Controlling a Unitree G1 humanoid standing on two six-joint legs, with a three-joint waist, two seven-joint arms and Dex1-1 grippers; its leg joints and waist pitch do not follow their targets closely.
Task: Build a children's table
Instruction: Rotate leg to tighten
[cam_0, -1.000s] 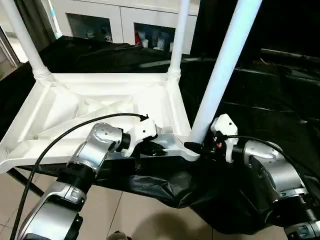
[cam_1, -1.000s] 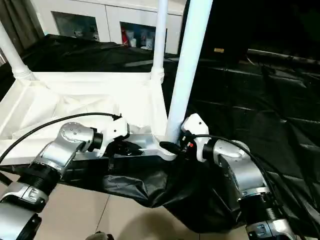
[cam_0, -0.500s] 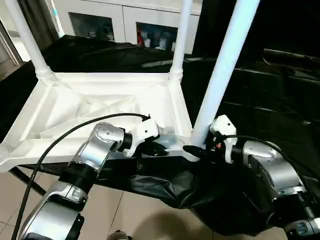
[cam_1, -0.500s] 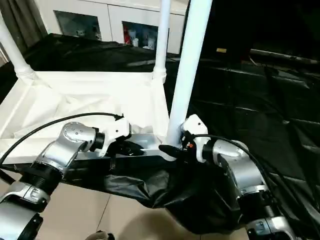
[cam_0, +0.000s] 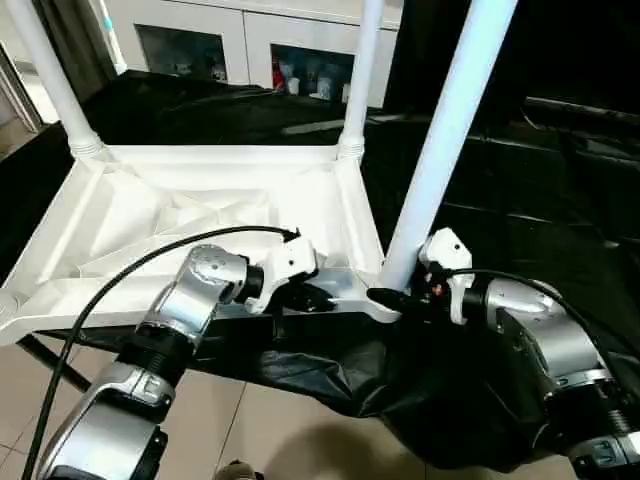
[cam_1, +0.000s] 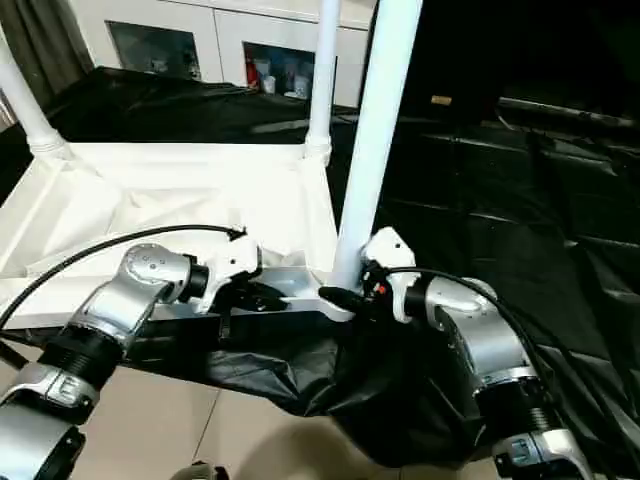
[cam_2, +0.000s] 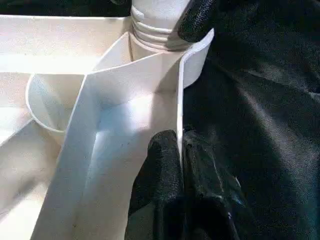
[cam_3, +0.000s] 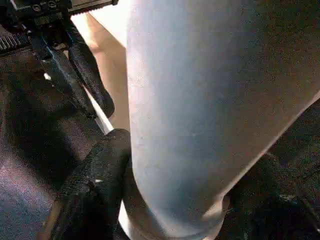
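Table top (cam_0: 200, 215): white, ribbed underside up, lying on black sheet (cam_0: 520, 190). Three legs upright in corner sockets; nearest leg (cam_0: 440, 130) at the near right corner. Left gripper (cam_0: 312, 298): fingers pinched on the top's near rim wall. Right gripper (cam_0: 392, 297): fingers clamped around the nearest leg's base. White cabinet (cam_0: 250, 45) behind.

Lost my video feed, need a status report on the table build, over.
Left gripper shut on tabletop near rim. Right gripper shut on near-right leg, base in its corner socket. Three legs upright. Nothing blocking.
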